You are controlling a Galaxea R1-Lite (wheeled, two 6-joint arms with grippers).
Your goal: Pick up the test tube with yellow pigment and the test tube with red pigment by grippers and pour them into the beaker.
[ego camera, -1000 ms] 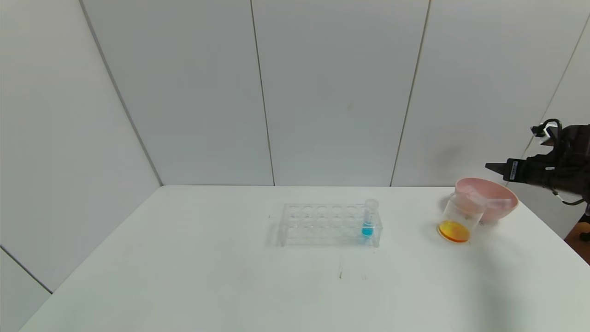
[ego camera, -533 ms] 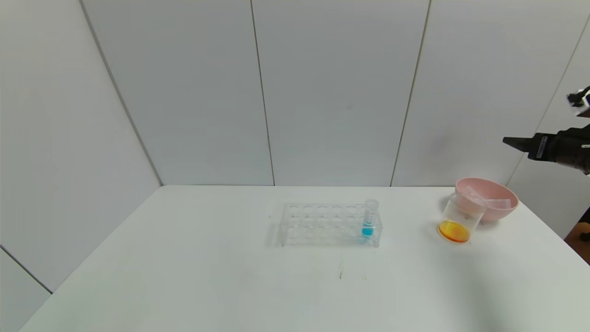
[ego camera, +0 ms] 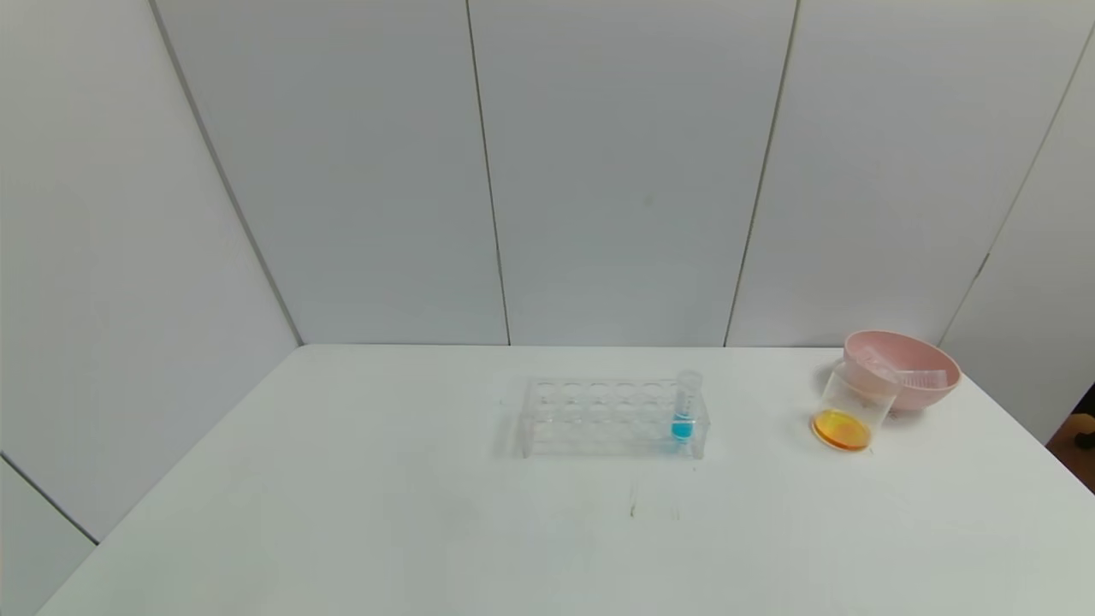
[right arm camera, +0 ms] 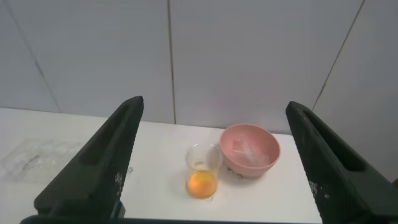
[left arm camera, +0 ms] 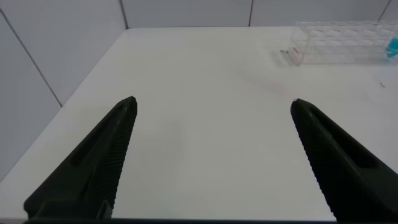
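The beaker [ego camera: 847, 411] stands at the right of the table with orange liquid in its bottom; it also shows in the right wrist view [right arm camera: 203, 171]. No tube with yellow or red liquid shows. Clear empty tubes [ego camera: 920, 376] lie in the pink bowl [ego camera: 928, 398] just behind the beaker. My right gripper [right arm camera: 214, 102] is open and empty, high above and back from the beaker and the bowl [right arm camera: 249, 169]. My left gripper [left arm camera: 212, 101] is open and empty over the left part of the table. Neither gripper shows in the head view.
A clear tube rack [ego camera: 612, 417] stands mid-table with a blue-liquid tube [ego camera: 684, 406] at its right end. The rack also shows in the left wrist view [left arm camera: 345, 42] and the right wrist view [right arm camera: 31, 158]. The white table [ego camera: 428, 530] ends close beyond the bowl.
My right gripper rose and drew away to the right from above the pink bowl, leaving the head view. The beaker, bowl and rack have not moved.
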